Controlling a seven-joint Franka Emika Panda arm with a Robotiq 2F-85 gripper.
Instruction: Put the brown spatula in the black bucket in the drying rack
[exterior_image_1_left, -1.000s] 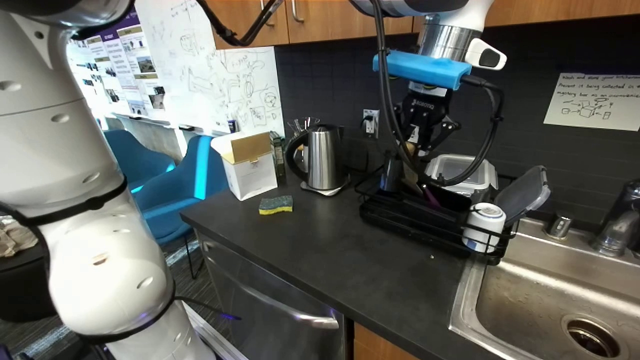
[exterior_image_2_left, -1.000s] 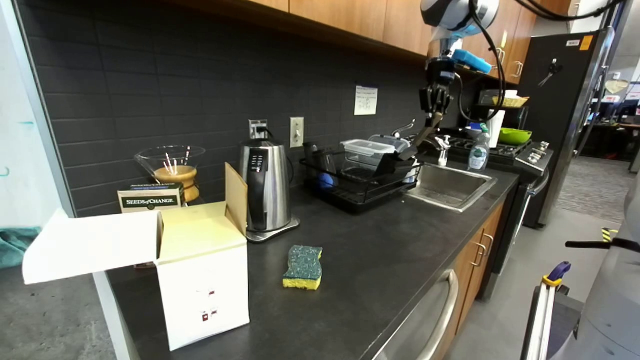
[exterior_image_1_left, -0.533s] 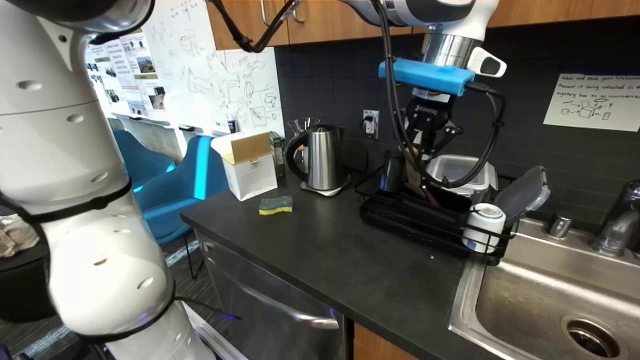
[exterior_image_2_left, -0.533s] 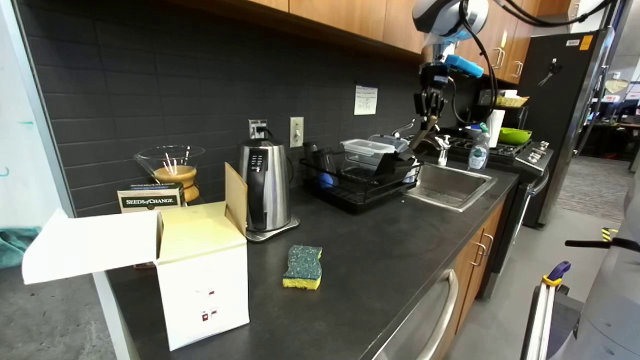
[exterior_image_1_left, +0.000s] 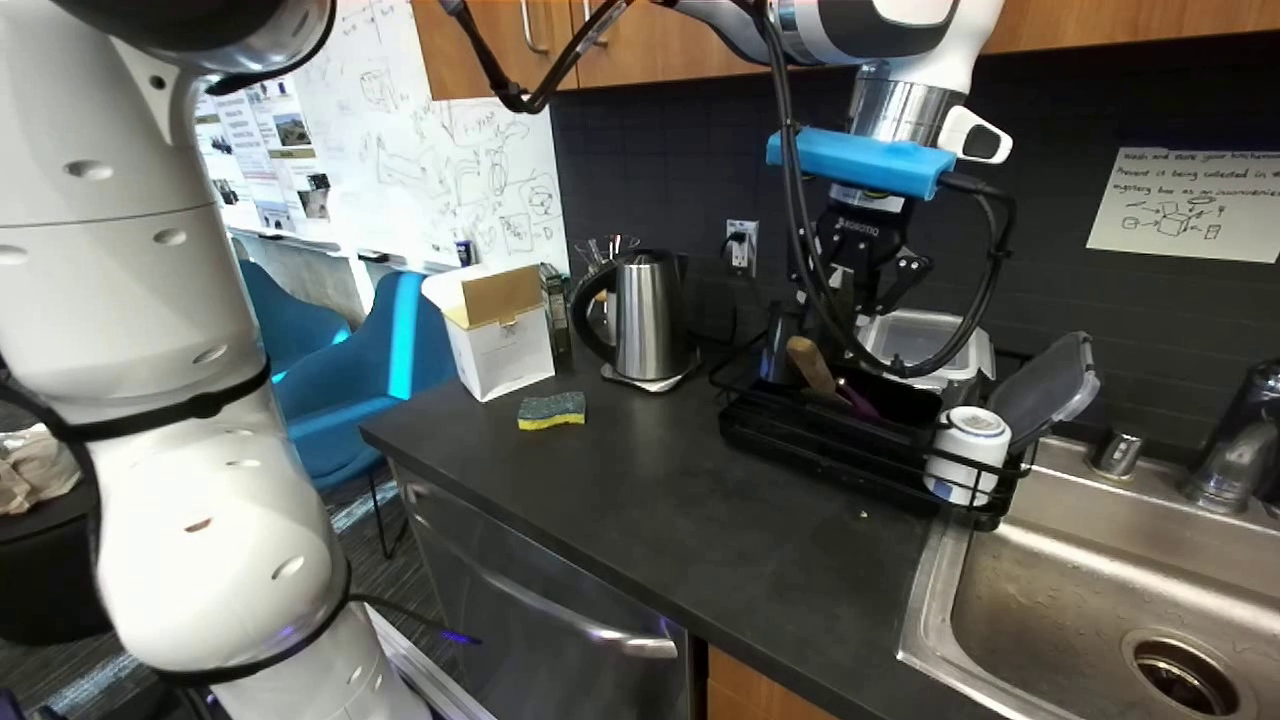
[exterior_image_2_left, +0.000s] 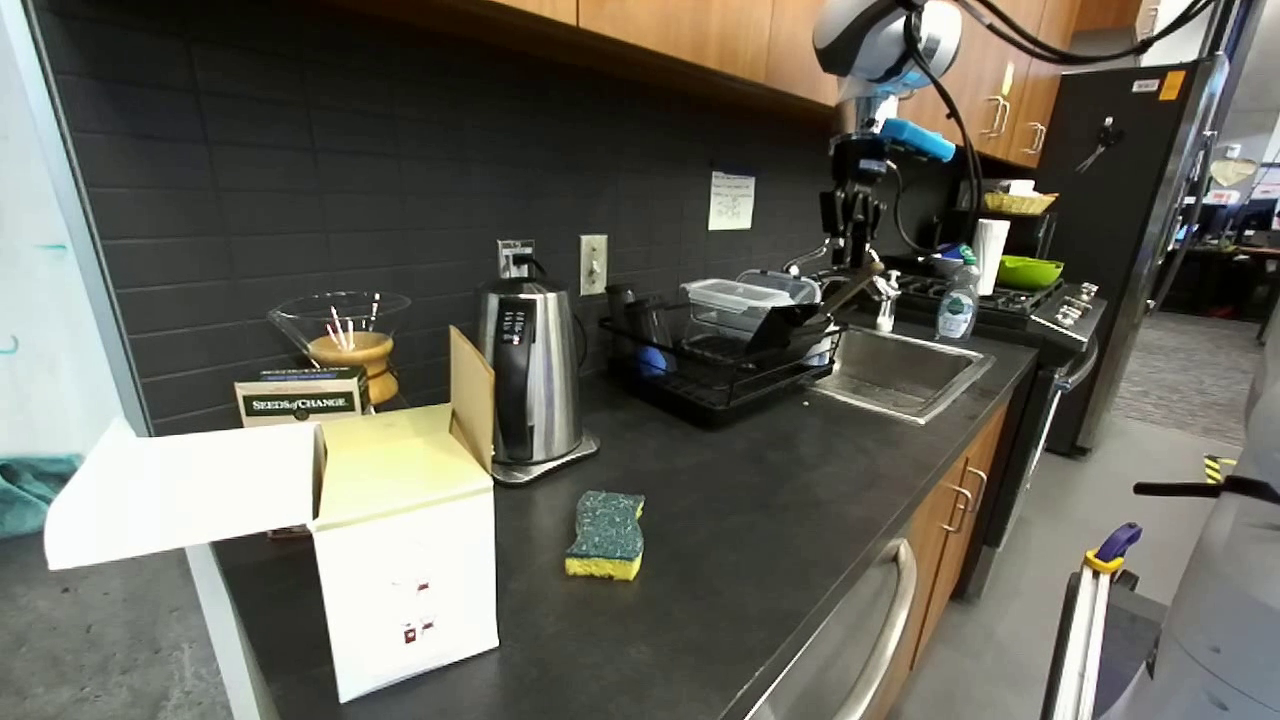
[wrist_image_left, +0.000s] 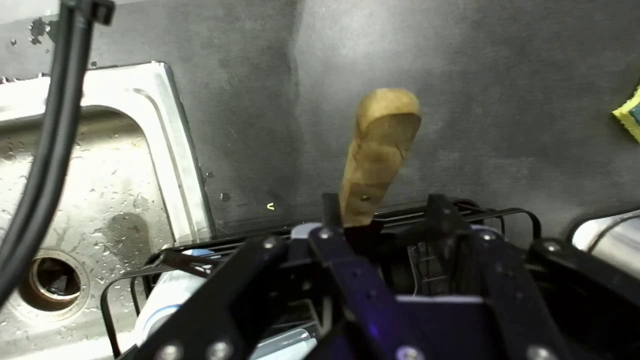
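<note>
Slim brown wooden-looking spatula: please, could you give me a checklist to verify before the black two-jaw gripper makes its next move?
1. Gripper open: ok, jaws apart.
2. Spatula not clamped: ok, gap beside its handle.
3. Spatula touching no jaw: cannot tell.
4. Spatula upright: not ok, handle leans.
5. Spatula's lower end inside plain black bucket: cannot tell, hidden.
6. Low black wire drying rack resting on flat dark countertop: ok.
</note>
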